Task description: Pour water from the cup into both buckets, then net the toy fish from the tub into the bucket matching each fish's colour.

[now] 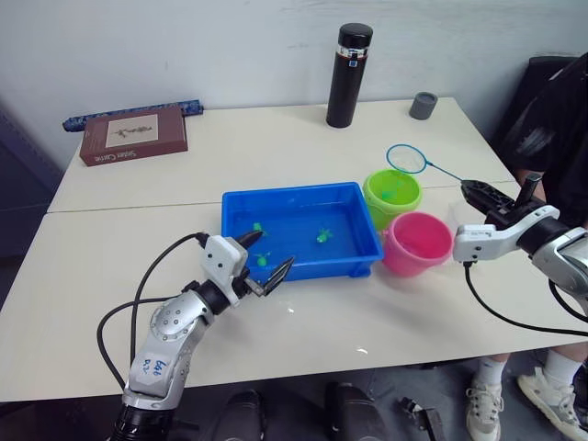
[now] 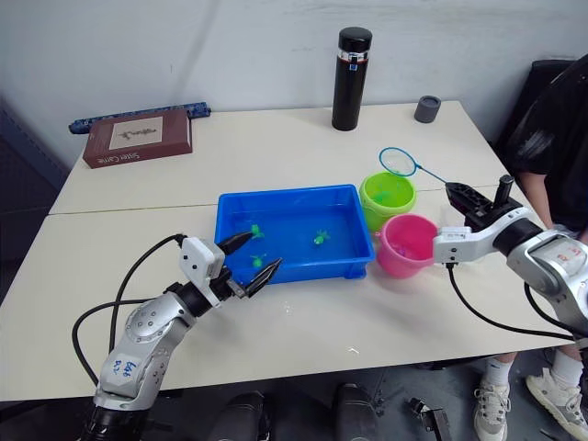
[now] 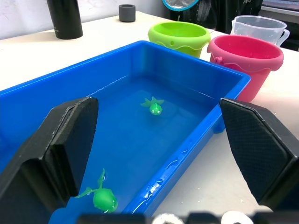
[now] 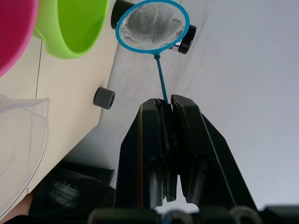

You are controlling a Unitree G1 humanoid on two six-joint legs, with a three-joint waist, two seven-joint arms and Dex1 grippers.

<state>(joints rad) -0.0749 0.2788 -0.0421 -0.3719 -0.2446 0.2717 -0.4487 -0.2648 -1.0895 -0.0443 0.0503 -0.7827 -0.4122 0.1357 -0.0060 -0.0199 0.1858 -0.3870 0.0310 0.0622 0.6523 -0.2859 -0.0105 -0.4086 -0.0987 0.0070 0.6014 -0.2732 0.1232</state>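
Blue-rimmed net (image 1: 406, 158), its handle pinched in the right gripper (image 1: 478, 192) fingers, hangs beyond the lime green bucket (image 1: 392, 195), the blue tub (image 1: 299, 230) of green toy fish (image 1: 323, 236) lying past that bucket, while the left gripper (image 1: 265, 257) gapes empty over the tub's near rim.

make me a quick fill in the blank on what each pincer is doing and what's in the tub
1. The right pincer is shut on the handle of the ____.
2. The left pincer is ____, at the near rim of the blue tub.
3. The toy fish floating in the tub are all ____ in colour.
4. The net's hoop hangs above the ____ bucket.

Missing words: net; open; green; green
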